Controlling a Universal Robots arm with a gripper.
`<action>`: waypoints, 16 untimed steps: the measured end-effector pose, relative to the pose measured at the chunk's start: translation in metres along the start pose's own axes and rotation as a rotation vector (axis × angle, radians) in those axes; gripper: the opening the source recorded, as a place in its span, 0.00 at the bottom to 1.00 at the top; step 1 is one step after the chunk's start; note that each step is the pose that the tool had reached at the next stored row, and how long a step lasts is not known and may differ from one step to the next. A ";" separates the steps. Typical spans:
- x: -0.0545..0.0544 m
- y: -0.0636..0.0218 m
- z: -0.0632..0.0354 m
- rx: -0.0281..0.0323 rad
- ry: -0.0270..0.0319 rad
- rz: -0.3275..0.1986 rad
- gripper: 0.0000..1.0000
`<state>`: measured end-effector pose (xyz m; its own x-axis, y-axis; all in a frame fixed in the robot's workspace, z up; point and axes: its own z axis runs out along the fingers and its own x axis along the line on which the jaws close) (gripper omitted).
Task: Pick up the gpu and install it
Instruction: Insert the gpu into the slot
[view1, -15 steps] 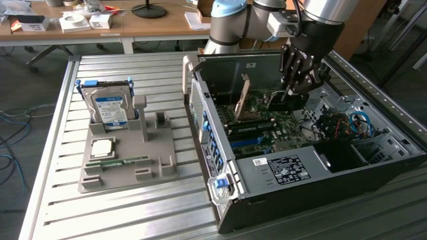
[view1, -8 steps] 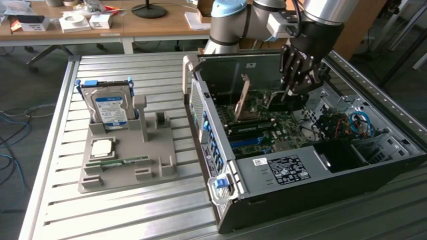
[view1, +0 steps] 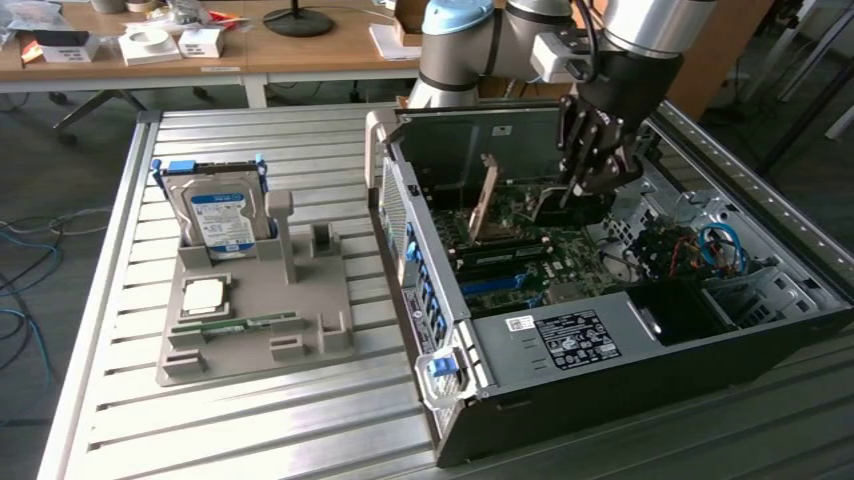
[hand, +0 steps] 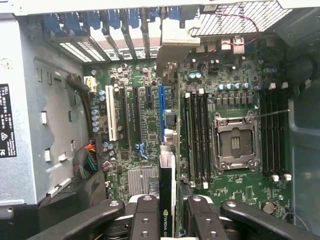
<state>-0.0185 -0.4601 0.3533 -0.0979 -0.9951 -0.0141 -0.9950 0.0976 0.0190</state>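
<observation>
Install step in hand: the tool (view1: 594, 185) (hand: 167, 212) is gripping the gpu (hand: 166, 172) edge-on, jaws narrowed onto it, carrying it just beyond its tips over the blue slot (hand: 161, 107); seating, I judge, is calling for squaring card edge to slot, then pressing straight.

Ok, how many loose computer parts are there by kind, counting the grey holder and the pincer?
hard drive: 1
processor chip: 1
memory stick: 1
gpu, held in the pincer: 1
Total: 4
</observation>
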 end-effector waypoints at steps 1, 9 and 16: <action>0.000 0.0000 0.0003 0.0004 0.0000 0.000 0.26; 0.000 0.0033 0.0016 0.0156 -0.0014 0.000 0.26; 0.001 0.0050 0.0062 0.0177 -0.0017 -0.004 0.26</action>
<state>-0.0236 -0.4601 0.3472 -0.0940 -0.9954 -0.0159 -0.9956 0.0940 0.0012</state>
